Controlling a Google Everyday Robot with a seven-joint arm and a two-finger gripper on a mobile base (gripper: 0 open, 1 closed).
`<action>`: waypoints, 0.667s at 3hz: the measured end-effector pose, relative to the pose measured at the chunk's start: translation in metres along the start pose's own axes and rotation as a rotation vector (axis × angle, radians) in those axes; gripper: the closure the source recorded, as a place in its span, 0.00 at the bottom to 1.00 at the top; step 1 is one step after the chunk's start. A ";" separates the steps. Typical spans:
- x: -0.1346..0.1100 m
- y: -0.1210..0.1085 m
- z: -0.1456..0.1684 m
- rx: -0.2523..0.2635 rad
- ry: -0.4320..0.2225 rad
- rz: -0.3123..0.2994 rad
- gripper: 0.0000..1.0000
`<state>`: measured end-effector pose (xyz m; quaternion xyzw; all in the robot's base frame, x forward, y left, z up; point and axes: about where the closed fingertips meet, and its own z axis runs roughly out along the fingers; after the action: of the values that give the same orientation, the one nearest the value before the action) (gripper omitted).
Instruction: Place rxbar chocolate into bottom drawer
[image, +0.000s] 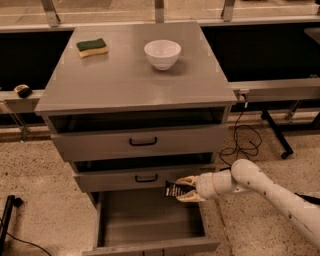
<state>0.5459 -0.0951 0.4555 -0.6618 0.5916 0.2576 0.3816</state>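
Note:
The rxbar chocolate (173, 190), a small flat bar in a black wrapper with white lettering, is held in my gripper (185, 188), whose tan fingers are shut on its right end. The bar hangs above the back right part of the bottom drawer (150, 220), which is pulled out wide and shows a plain grey interior. My white arm reaches in from the lower right. The gripper sits just in front of the middle drawer's face.
The grey cabinet top (120, 80) carries a green-and-yellow sponge (92, 47) and a white bowl (162, 54). The top drawer (140, 142) and middle drawer (142, 177) with black handles stand slightly open. Cables and a black stand leg (275, 130) lie at the right.

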 end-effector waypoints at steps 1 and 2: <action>0.035 0.013 0.028 -0.080 -0.001 0.014 1.00; 0.113 0.048 0.072 -0.161 -0.007 0.087 1.00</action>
<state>0.5259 -0.1037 0.3145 -0.6633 0.5957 0.3228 0.3176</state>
